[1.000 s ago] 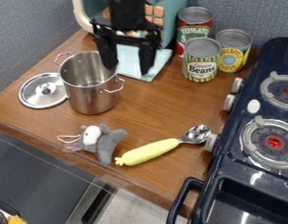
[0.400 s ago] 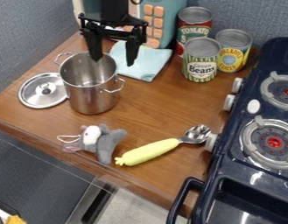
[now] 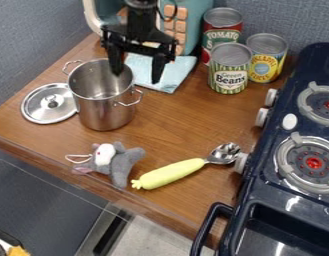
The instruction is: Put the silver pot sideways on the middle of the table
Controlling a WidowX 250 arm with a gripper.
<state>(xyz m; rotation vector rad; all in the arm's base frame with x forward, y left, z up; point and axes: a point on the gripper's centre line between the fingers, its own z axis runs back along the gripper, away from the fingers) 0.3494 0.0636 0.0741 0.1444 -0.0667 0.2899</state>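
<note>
Below the spread gripper (image 3: 136,77), toward one side — the silver pot (image 3: 105,107) stands upright.

Stove (image 3: 277,192) cut by right edge; red can (image 3: 223,36) partly hidden (behind striped can (image 3: 229,74))

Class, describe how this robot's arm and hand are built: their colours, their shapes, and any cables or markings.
The arm is black, with a thin dark cable looping beside it. Its black hand has a wide, angular frame and two long, narrow fingers. No markings can be made out.
</note>
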